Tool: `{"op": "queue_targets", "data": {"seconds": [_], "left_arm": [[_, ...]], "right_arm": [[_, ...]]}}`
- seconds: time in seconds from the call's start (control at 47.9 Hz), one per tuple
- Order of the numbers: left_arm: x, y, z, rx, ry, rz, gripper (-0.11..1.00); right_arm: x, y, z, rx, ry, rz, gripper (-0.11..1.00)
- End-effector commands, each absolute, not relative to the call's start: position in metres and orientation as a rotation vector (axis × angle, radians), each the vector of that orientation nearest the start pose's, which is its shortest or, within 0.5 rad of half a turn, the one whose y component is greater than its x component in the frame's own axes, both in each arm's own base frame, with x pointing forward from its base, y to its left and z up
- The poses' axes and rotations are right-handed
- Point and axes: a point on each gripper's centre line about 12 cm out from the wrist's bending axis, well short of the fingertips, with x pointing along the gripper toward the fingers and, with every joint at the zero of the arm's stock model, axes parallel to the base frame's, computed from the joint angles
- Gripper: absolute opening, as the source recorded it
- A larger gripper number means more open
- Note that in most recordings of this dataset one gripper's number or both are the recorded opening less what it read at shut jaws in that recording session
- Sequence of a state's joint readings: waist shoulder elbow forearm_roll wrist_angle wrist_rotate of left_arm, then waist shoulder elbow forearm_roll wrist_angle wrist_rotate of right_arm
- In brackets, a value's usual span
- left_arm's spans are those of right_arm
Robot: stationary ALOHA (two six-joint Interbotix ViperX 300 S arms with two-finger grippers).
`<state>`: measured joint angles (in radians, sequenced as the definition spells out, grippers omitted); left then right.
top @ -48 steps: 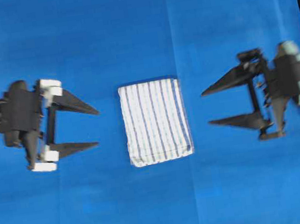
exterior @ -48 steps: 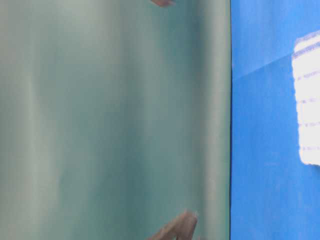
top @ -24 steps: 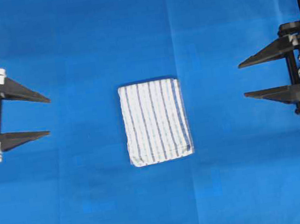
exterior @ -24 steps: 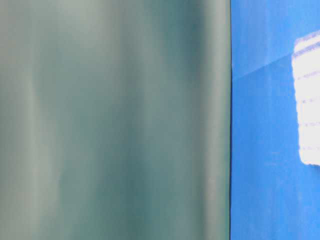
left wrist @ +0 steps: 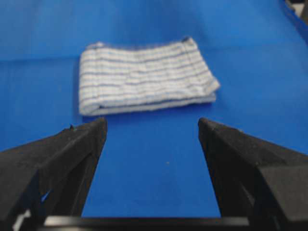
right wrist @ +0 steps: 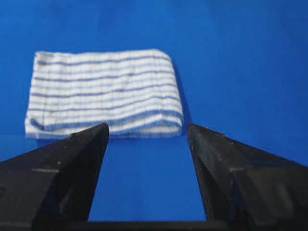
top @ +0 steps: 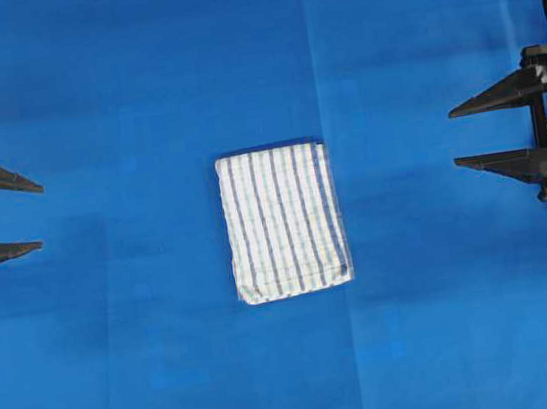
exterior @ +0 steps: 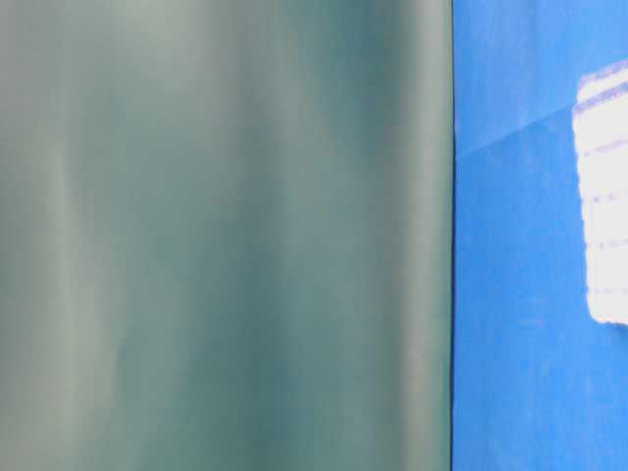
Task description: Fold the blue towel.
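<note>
- The blue-striped towel (top: 283,221) lies folded, flat on the worktop (top: 136,81).
- Left tool (top: 38,214), well left of it, gapes wide, empty.
- Right tool (top: 452,139), well right of it, likewise.

White, blue-striped towel (top: 283,221); blue table cover (top: 156,381), apparently plain.

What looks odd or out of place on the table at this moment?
Nothing stands out. The blue-striped towel lies folded in a neat, slightly tilted rectangle on the blue table covering, untouched by either tool.
</note>
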<state>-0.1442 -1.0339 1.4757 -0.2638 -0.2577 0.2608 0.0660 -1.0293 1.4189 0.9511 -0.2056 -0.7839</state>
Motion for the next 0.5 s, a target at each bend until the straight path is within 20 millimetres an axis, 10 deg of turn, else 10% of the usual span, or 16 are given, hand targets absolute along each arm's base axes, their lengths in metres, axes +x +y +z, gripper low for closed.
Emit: {"op": "queue_targets", "data": {"seconds": [0.0,0.48], "left_arm": [[0.158,-0.015,0.180,0.020,0.186,-0.075,0.72],[0.149,-0.013,0.171,0.018,0.184,-0.077,0.72]], "right_arm": [[0.166,-0.010,0.191,0.136,0.248,-0.133,0.92],[0.166,-0.010,0.190,0.135,0.253,-0.134,0.92]]}}
